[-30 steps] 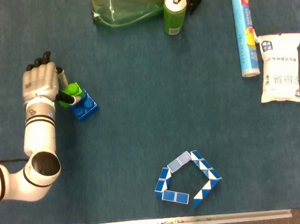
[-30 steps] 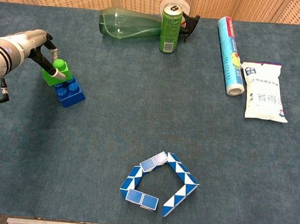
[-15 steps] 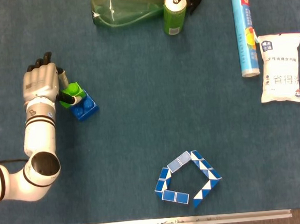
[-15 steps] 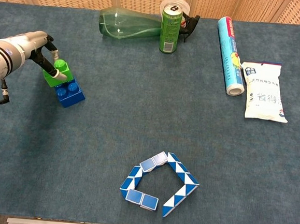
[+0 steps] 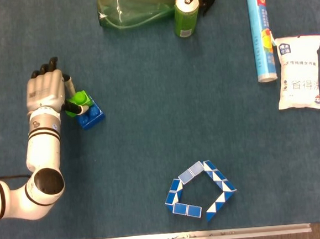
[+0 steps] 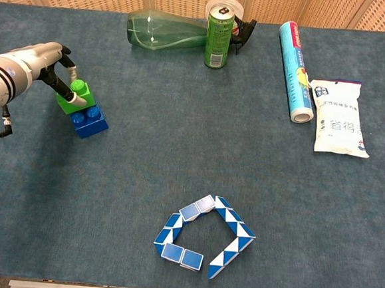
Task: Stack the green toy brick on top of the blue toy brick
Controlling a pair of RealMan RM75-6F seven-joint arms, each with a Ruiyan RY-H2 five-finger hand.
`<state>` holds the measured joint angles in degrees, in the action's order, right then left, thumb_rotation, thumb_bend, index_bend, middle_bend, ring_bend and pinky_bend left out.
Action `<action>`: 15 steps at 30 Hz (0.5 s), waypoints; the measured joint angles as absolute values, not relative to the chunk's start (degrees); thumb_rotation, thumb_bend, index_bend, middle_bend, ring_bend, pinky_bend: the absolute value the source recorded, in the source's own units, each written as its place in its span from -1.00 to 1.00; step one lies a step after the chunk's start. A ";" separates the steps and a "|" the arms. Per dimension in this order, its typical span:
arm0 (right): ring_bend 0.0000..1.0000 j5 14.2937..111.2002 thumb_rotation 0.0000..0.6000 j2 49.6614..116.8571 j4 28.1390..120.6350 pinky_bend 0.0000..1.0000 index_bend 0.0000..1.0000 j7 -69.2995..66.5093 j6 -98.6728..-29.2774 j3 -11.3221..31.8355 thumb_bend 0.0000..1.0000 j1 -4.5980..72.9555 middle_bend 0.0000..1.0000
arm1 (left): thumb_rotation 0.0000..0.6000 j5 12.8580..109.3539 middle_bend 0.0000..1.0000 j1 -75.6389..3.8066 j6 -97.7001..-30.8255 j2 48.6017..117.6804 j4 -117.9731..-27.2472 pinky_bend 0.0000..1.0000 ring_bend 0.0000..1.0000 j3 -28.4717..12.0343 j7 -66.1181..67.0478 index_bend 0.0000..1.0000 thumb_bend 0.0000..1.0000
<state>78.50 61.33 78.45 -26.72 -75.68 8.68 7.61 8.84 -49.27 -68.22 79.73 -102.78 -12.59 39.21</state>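
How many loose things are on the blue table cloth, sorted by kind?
Toy bricks: 2, the green toy brick held by the left hand on the blue toy brick
Folding puzzles: 1, the blue and white snake puzzle
Drink cans: 1, the green can
Bottles: 1, the green plastic spray bottle
Tubes: 1, the blue printed tube
Packets: 1, the white packet
Tubs: 1, the clear tub behind the green can
Total: 8

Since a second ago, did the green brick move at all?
Yes, a little. Pinched by the left hand, the green toy brick has moved to the right and front relative to the blue toy brick, which stayed put.
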 measured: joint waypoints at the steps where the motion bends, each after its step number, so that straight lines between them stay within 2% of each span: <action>1: -0.34 78.50 1.00 61.31 78.45 -0.18 -0.15 -26.77 -75.71 8.68 -0.52 7.59 -0.13 | 1.00 9.02 -1.00 -49.21 -68.22 79.85 -102.67 -0.86 -1.00 -12.48 39.21 0.35 -0.54; 15: -0.34 78.48 1.00 61.26 78.35 -0.18 -0.15 -27.03 -75.63 8.71 -0.52 7.61 -0.13 | 1.00 8.14 -1.00 -49.26 -67.35 80.53 -101.52 -0.86 -1.00 -12.31 40.12 0.35 -0.54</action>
<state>78.48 61.26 78.35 -27.03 -75.63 8.71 7.61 8.14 -49.26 -67.35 80.53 -101.52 -12.31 40.12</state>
